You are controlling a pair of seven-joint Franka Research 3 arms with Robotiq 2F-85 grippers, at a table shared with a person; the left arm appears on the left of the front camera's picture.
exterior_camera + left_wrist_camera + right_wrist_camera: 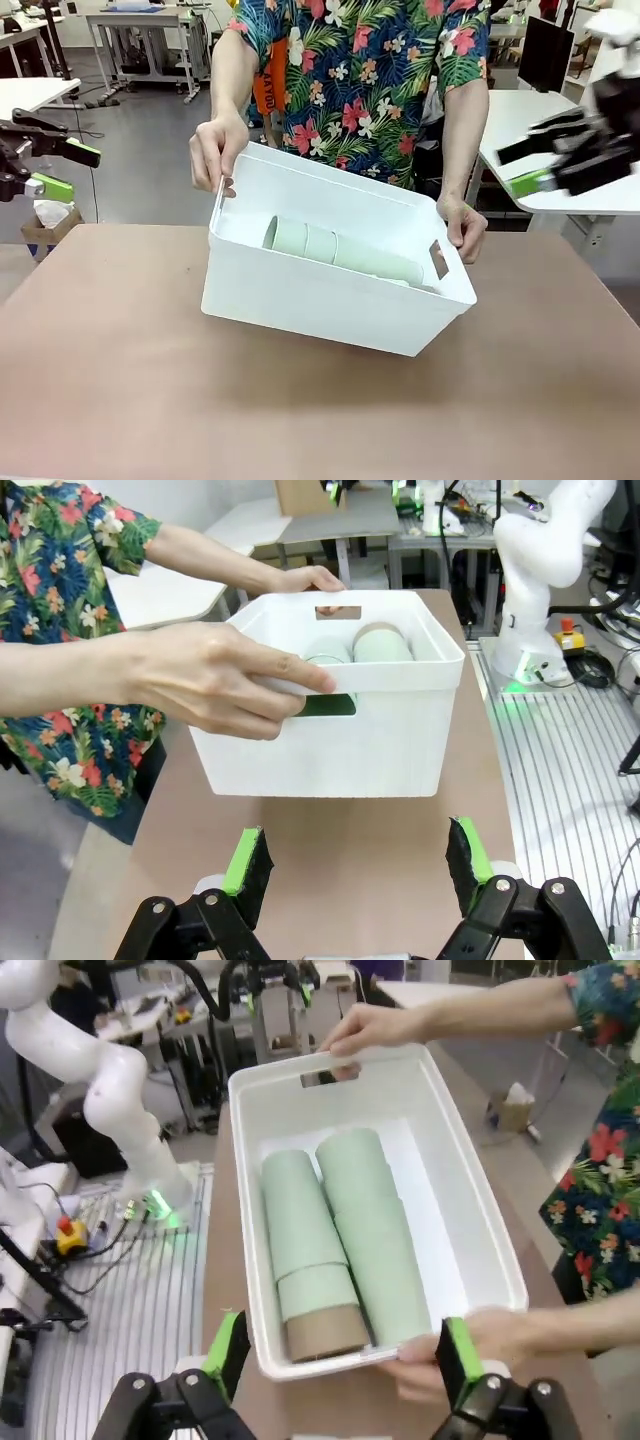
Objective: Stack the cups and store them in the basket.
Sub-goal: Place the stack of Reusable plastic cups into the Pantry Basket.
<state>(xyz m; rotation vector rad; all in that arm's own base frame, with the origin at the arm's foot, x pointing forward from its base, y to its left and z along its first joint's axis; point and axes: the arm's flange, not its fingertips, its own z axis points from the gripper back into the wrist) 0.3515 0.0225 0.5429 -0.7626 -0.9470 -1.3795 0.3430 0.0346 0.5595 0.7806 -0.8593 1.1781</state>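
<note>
Step in hand: looks like the very end; the person grips the basket (300, 300) by both short sides and holds it tipped, clear of the table (120, 400).
Person's hands: 1 hand (215, 150) on the far-left rim, fingers hooked at the slot handle; the other hand (465, 228) on the right end.
Cups: 2 stacks lying side by side on the basket floor; the stacks (340, 1230) are mint green, and 1 tan-brown cup (322, 1330) sits at the end of one stack. I count 3 visible sections in that stack; the total I cannot tell.
Left gripper (358, 865): fingers spread wide, nothing between them, hanging back at the table's left.
Right gripper (340, 1360): spread apart, empty, raised at the right.
Next move: the right arm draws back further to the right, the left keeps still; stay clear while the person handles the basket.
</note>
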